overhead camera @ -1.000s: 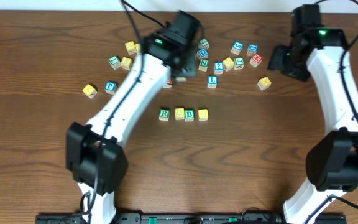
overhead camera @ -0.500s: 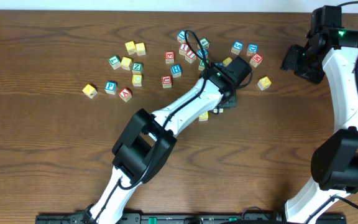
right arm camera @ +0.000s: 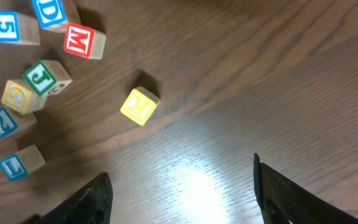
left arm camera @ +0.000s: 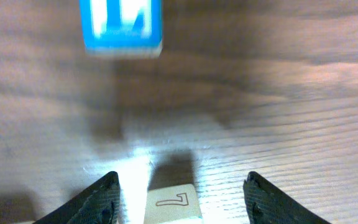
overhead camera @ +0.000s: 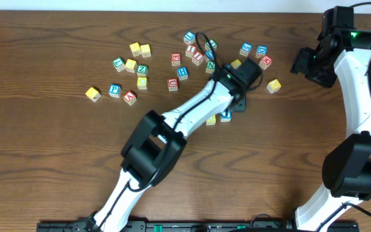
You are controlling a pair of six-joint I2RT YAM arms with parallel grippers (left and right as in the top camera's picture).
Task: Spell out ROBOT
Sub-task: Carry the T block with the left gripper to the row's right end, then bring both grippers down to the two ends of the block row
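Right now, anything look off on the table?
Nothing spilled or damaged. The blue block beside the open left gripper sits slightly higher in the overhead view than the yellow block next to it, so they don't line up. The left arm hides whatever lies beyond them.

letter blocks (overhead camera: 142, 69) scattered loosely (colourful faces)

— How is the overhead feed coming through?
— I am seeing it bright and sharp; the left arm (overhead camera: 192, 109) is throwing only a soft shadow on the table (overhead camera: 44, 161).
— And the wrist views?
— The left one is blurring: the blue block (left arm camera: 122, 25) is smearing, and glare is washing out the wood below it. The right one is showing a bright patch low down.
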